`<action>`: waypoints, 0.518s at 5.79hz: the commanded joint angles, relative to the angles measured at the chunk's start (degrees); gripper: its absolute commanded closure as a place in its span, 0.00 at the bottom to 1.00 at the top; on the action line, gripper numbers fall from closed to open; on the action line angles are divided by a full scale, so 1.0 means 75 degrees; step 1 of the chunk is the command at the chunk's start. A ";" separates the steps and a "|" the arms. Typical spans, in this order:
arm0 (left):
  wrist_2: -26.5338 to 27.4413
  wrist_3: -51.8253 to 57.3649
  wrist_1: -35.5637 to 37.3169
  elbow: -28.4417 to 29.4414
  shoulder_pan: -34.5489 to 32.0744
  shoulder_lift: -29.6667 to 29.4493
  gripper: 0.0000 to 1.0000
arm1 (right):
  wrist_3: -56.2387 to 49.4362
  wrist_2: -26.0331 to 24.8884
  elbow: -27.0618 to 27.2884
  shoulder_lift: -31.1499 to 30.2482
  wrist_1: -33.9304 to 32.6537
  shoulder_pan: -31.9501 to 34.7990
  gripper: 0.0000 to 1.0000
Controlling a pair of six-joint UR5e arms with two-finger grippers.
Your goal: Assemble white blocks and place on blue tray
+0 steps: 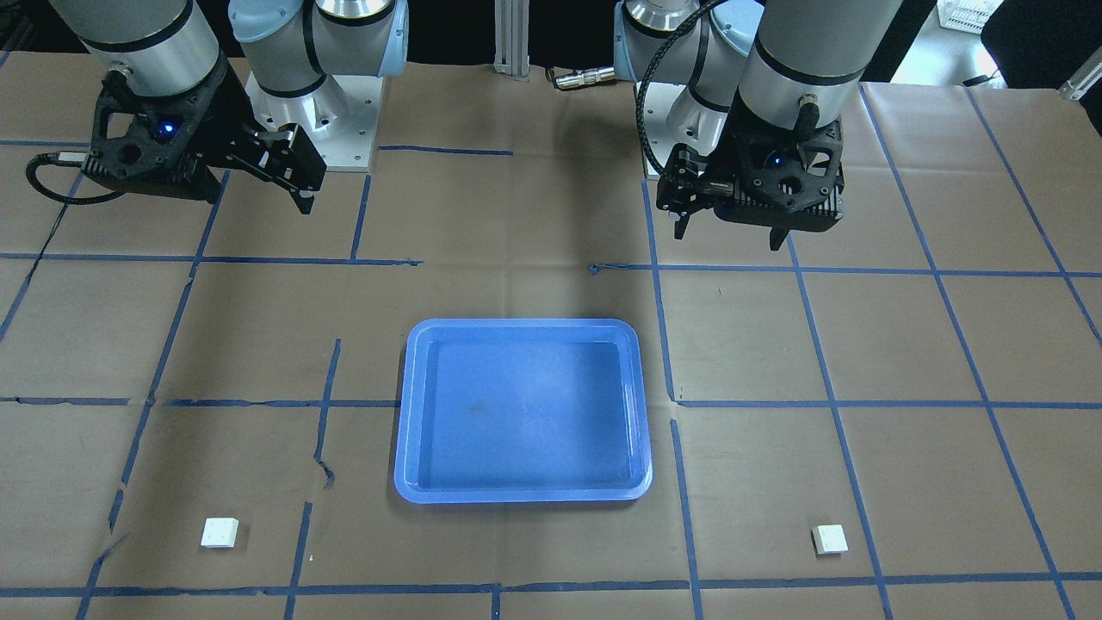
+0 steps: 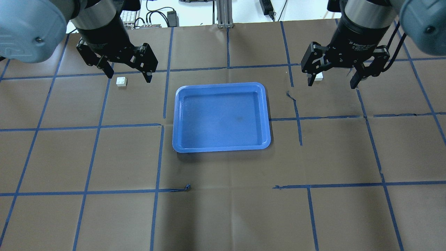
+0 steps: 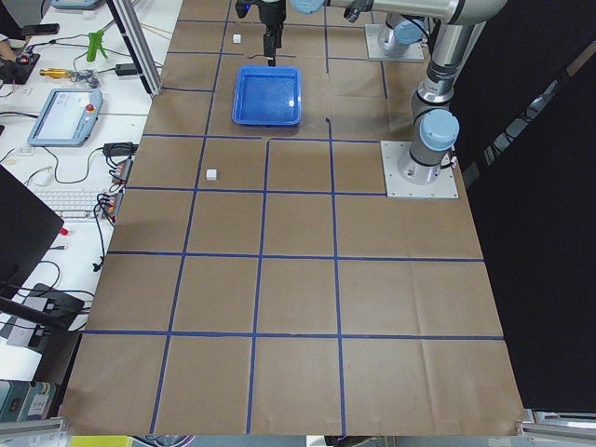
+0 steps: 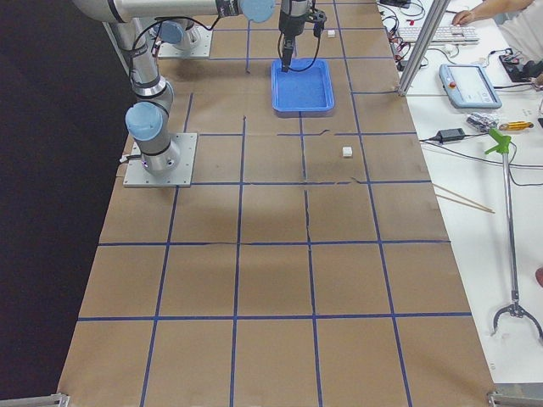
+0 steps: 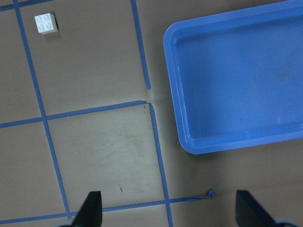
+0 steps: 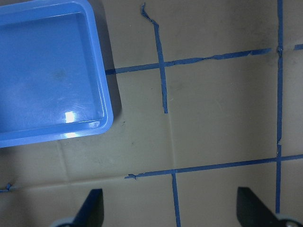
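Note:
The blue tray lies empty mid-table; it also shows in the overhead view. One white block lies on the paper left of the tray, beyond my left gripper, which hangs open and empty well above the table. The left wrist view shows this block at its top left and the tray at its right. A second white block lies right of the tray, partly hidden by a finger of my right gripper, open and empty well short of it. Both blocks show in the front view.
Brown paper with a blue tape grid covers the table. The arm bases stand at the robot's edge. A keyboard, a pendant and cables lie on a side bench beyond the far edge.

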 commanded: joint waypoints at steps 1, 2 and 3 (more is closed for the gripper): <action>0.0042 -0.0025 0.0028 -0.0103 -0.0004 0.0135 0.01 | -0.0010 0.0000 0.0001 0.0000 0.0011 0.0000 0.00; 0.0043 -0.0025 0.0029 -0.0092 -0.0004 0.0159 0.01 | -0.0022 0.0000 0.0001 0.0000 0.0011 0.0000 0.00; 0.0031 0.0056 -0.0018 -0.0104 0.0042 0.0345 0.01 | 0.0025 0.0000 0.0001 0.0000 0.0023 0.0000 0.00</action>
